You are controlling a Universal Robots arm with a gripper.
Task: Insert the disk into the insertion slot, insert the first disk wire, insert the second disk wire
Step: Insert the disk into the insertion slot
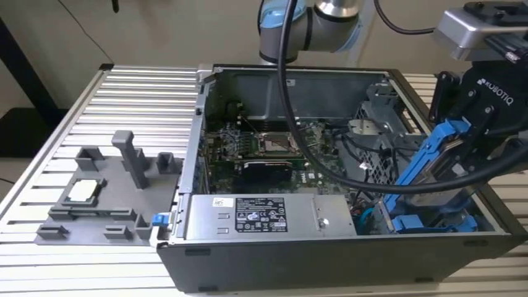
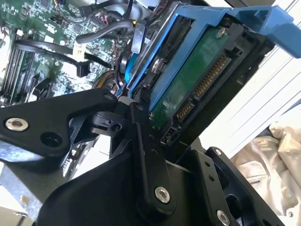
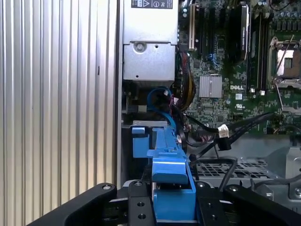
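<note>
My gripper (image 1: 455, 143) is shut on the disk (image 1: 429, 158), a drive in a bright blue carrier, and holds it steeply tilted at the exterior view's right side of an open computer case. The disk's lower end dips toward the insertion slot (image 1: 375, 159), a grey bay with perforated walls in that corner of the case. In the second wrist view the disk's green board and connector edge (image 2: 200, 77) face the camera between my black fingers (image 2: 141, 136). In the first wrist view the blue carrier (image 3: 168, 165) runs out from my gripper (image 3: 173, 209). Loose black wires with a white label (image 3: 223, 132) lie beside it.
The open case holds a motherboard (image 1: 264, 145) and a silver power supply (image 1: 251, 216) along its near wall. More blue carriers (image 1: 433, 223) sit low in the corner. A grey fixture plate (image 1: 103, 198) lies on the ribbed metal table (image 1: 140, 99). The arm's black cable (image 1: 289, 93) hangs over the case.
</note>
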